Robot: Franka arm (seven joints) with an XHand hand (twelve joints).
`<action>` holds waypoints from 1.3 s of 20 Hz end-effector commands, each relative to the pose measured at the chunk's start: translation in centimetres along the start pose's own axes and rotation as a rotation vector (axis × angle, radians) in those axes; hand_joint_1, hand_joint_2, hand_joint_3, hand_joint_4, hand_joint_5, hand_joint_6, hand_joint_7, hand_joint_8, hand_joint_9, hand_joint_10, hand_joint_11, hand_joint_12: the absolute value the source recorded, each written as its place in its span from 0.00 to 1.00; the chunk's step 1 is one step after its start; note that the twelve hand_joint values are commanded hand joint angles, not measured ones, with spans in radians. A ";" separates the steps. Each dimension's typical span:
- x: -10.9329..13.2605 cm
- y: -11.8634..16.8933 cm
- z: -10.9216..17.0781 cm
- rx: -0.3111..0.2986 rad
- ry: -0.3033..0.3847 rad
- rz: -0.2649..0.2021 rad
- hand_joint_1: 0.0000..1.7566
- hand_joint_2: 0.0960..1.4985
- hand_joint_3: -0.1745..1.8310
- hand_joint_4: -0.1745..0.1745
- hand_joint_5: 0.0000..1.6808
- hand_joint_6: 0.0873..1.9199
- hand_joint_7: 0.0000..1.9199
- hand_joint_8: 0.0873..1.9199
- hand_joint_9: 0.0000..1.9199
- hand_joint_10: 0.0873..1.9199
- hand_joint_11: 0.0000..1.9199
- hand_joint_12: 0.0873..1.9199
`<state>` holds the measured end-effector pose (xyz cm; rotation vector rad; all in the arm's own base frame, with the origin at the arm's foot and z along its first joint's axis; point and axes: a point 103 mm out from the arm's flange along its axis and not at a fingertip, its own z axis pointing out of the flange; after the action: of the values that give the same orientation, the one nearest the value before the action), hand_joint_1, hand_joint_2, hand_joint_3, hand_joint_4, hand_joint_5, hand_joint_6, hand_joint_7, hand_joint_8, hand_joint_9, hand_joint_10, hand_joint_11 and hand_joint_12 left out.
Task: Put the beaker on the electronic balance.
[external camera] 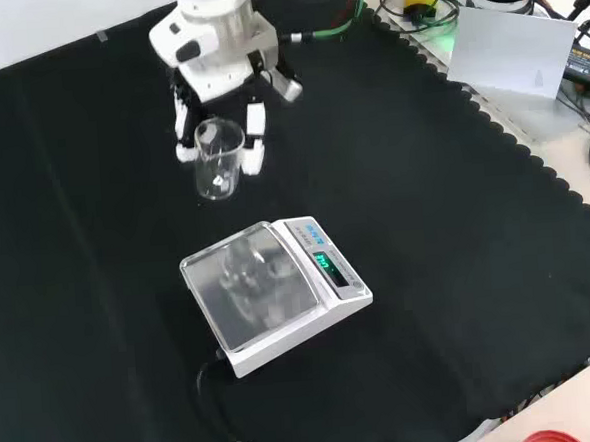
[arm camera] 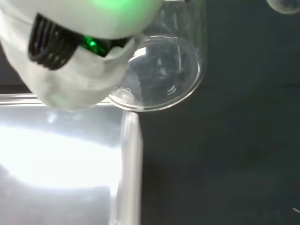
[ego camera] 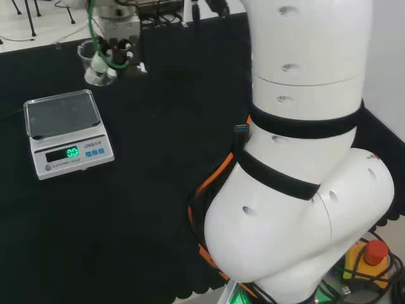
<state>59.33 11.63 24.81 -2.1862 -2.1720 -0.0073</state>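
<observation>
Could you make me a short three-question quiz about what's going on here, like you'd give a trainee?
1. True or false: the beaker already stands on the electronic balance.
2. In the front view, where is the hand relative to the balance? A) above it in the picture, farther off B) below it, nearer C) resting on its pan
3. Fill in: the balance's pan carries ____.

Key
1. False: the beaker is upright at the hand, apart from the balance.
2. A.
3. Nothing; it shows only reflections.

Bench [external camera: 425, 223] under black cloth: balance [external camera: 274, 292] on it, beaker [external camera: 218, 161] held upright in the gripper nearby, apart.
</observation>
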 end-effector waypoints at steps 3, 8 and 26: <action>10.8 4.1 3.6 0.082 -0.034 -0.186 0.70 0.30 0.47 0.00 0.93 0.04 0.73 0.49 0.91 0.08 0.90 0.19; 11.1 3.2 6.3 0.137 -0.035 -0.202 0.70 0.30 0.47 0.00 0.93 0.04 0.73 0.49 0.91 0.08 0.90 0.19; 9.9 2.0 8.6 0.229 -0.040 -0.197 0.69 0.30 0.38 0.22 0.74 0.20 0.68 0.48 0.91 0.04 0.90 0.19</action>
<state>61.02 21.74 16.59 -1.8899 -2.2801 0.2420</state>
